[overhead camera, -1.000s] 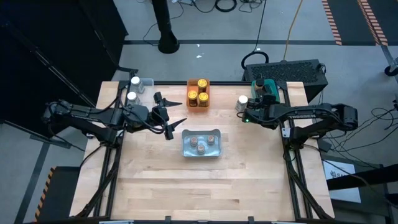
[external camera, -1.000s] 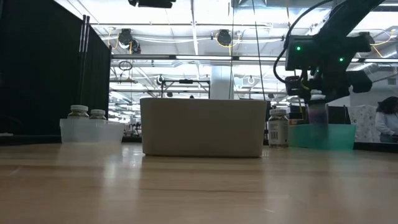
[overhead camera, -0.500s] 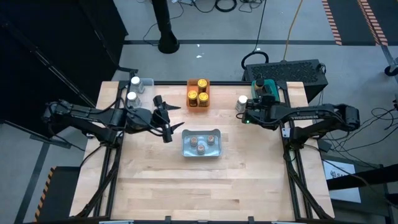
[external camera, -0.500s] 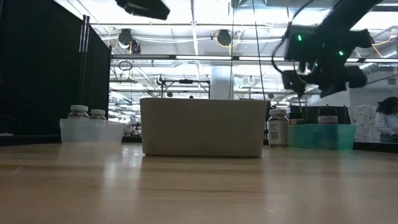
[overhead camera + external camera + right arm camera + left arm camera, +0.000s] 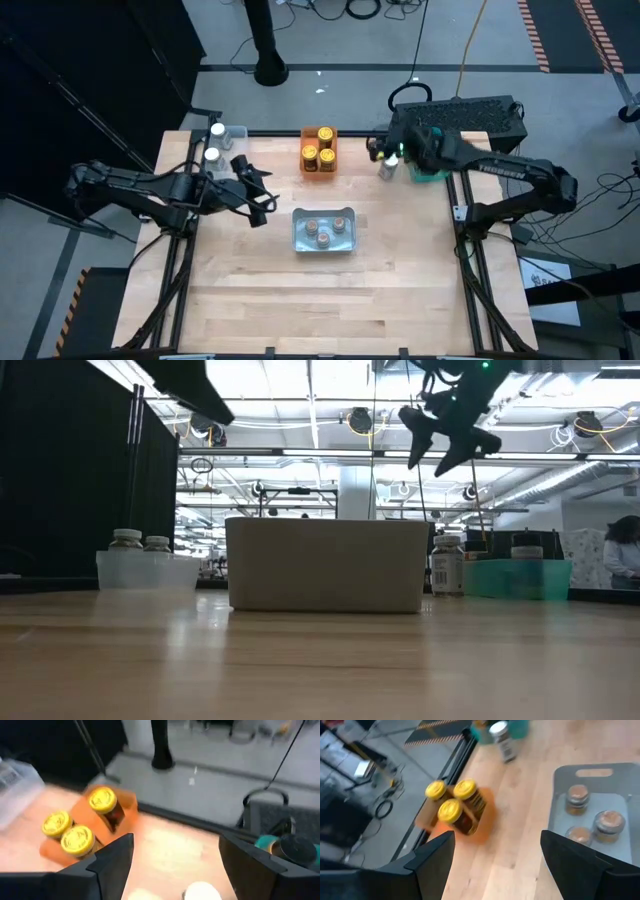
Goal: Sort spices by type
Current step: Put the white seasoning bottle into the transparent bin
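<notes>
desk [image 5: 300, 290]: pale wood planks, bare across its near half
orange bin [image 5: 319, 150]: far middle of the desk, three yellow-lidded jars inside
grey bin [image 5: 323, 231]: desk centre, three brown-lidded jars inside
clear bin [image 5: 222, 143]: far left corner, two white-lidded jars inside
teal bin [image 5: 432, 172]: far right edge, one dark-lidded jar inside
loose white-lidded jar [image 5: 387, 165]: upright on the wood, just beside the teal bin

The high camera looked straight down; the low one sat at table height. Both wrist cameras, peering past open pincers, shared the orange bin [image 5: 470, 817] ahead.
</notes>
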{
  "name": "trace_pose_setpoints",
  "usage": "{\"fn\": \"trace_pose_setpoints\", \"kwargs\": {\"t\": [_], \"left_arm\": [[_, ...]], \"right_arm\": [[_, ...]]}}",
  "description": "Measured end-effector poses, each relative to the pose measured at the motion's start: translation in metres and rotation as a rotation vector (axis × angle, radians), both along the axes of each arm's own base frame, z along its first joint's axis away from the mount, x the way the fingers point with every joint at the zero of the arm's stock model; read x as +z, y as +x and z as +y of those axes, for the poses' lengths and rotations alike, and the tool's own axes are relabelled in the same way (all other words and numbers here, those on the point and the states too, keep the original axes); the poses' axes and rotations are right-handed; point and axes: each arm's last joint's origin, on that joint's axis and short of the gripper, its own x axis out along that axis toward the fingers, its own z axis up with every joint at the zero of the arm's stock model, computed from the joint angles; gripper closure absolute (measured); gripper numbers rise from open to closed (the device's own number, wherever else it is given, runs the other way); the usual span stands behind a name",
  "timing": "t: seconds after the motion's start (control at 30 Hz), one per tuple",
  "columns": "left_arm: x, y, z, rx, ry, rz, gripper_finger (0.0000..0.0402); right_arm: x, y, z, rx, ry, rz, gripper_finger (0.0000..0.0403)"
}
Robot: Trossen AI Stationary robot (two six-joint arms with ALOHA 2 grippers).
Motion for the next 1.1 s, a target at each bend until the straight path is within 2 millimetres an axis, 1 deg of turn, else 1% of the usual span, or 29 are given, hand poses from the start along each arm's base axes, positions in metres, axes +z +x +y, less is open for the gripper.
{"fn": "trace_pose_setpoints", "kwargs": {"t": [0.1,0.17,0.27,0.33,0.43,0.53,0.6,0.67,0.87,1.0,1.1], "left_arm": [[0.003,-0.012,0.002,0.044,-0.014,0.005,0.01],[0.006,-0.02,0.003,0.063,-0.022,-0.003,0.01],[0.012,-0.032,0.005,0.077,-0.046,-0.039,0.01],[0.016,-0.04,0.006,0.088,-0.065,-0.06,0.01],[0.019,-0.051,0.007,0.104,-0.089,-0.075,0.01],[0.02,-0.058,0.008,0.106,-0.092,-0.076,0.01],[0.021,-0.059,0.008,0.105,-0.093,-0.084,0.01],[0.022,-0.061,0.009,0.104,-0.093,-0.085,0.01],[0.021,-0.062,0.009,0.1,-0.086,-0.067,0.01],[0.015,-0.061,0.009,0.101,-0.083,-0.048,0.01],[0.012,-0.061,0.009,0.104,-0.085,-0.041,0.01]], "right_arm": [[0.013,-0.001,-0.018,0.023,0.111,0.066,0.0128],[0.016,0.002,-0.03,0.044,0.191,0.124,0.0128],[0.008,0.013,-0.047,0.113,0.348,0.242,0.0128],[0.001,0.019,-0.058,0.134,0.445,0.351,0.0128],[-0.009,0.018,-0.072,0.114,0.598,0.517,0.0128],[-0.023,0.017,-0.083,0.128,0.7,0.584,0.0128],[-0.029,0.017,-0.087,0.171,0.761,0.573,0.0128],[-0.031,0.017,-0.09,0.185,0.793,0.555,0.0128],[-0.032,0.017,-0.094,0.169,0.774,0.538,0.0128],[-0.035,0.021,-0.097,0.159,0.738,0.491,0.0128],[-0.038,0.021,-0.097,0.151,0.745,0.493,0.0128]]}}
